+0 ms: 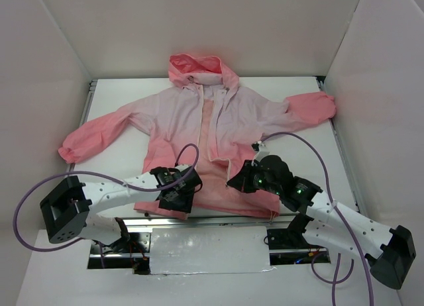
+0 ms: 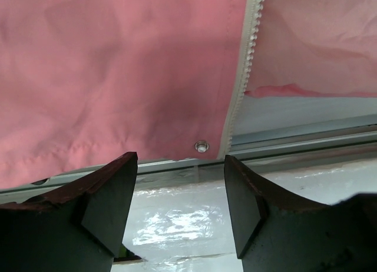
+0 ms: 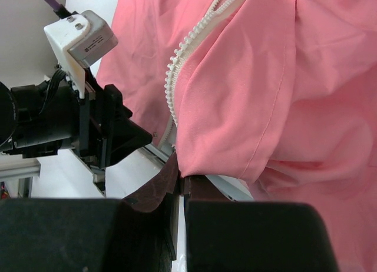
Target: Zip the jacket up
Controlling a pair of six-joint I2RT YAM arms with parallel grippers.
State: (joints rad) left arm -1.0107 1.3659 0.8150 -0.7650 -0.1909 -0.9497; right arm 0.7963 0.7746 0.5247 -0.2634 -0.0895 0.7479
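Two halves of the jacket lie on the bench, the right one's lower front edge held up off it. The hood is at the far edge, the hem runs along the near edge, and the sleeves spread toward the left and right edges. The zipper is open, and its white teeth run down to the hem beside a small rivet.

I judge the cloth thin, light and limp. It will likely bunch or slide on the bench rather than resist a pull. The toothed tape looks like the firmest part, so the hem corners right beside the zipper ends are where I would take hold, keeping the bottom taut.

My right tool has its fingers together, pinching the hem of the right half just beside the teeth. My left tool hangs with its fingers apart and holds nothing. It sits at the near edge, just short of the left half's hem corner.

Both arms reach in low from the near corners, wrists angled toward the middle of the near edge and close together.
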